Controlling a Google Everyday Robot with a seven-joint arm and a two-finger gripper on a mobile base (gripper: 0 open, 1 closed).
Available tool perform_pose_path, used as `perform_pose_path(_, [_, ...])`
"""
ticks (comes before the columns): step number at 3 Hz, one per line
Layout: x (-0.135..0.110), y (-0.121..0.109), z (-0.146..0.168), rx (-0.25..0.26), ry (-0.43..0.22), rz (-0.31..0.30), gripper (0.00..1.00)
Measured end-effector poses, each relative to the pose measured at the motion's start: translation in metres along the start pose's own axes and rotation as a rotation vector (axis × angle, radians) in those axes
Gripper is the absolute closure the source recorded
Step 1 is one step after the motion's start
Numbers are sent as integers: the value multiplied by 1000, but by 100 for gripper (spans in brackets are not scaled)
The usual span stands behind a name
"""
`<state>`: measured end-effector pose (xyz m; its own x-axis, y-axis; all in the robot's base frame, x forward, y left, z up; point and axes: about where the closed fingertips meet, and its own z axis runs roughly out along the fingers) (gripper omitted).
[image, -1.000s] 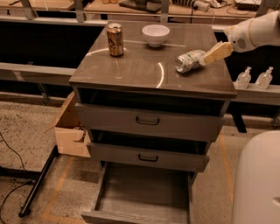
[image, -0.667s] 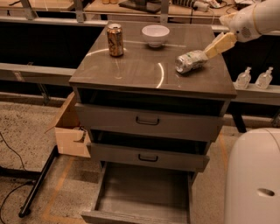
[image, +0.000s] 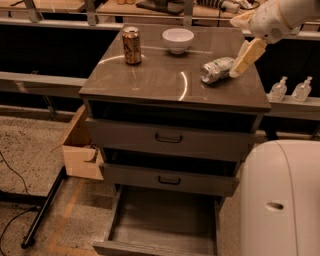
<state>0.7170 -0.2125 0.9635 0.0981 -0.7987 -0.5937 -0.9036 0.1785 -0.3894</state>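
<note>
My gripper (image: 243, 59) hangs at the right rear of the cabinet top (image: 150, 82), pointing steeply down. Its cream tip is well above the right end of a crushed plastic bottle (image: 217, 69) that lies on its side. The gripper holds nothing that I can see. A brown drink can (image: 132, 45) stands upright at the back left. A white bowl (image: 178, 40) sits at the back centre, well apart from the gripper.
The cabinet's bottom drawer (image: 162, 222) is pulled out and looks empty; the two upper drawers are partly open. A cardboard box (image: 80, 147) sits on the floor to the left. Two small pump bottles (image: 278, 89) stand on a ledge at right. My white body (image: 280, 200) fills the lower right.
The arm has risen and the gripper now points more steeply down beside the bottle. The bottle, can and bowl have not moved. My white body takes up more of the lower right.
</note>
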Motion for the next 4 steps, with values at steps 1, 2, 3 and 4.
perform_pose_path(1, [2, -9, 13, 14, 30, -95, 0])
perform_pose_path(2, [-4, -23, 25, 48, 51, -196, 0])
perform_pose_path(3, [-4, -40, 38, 87, 84, -287, 0])
perform_pose_path(4, [4, -55, 47, 129, 120, -327, 0])
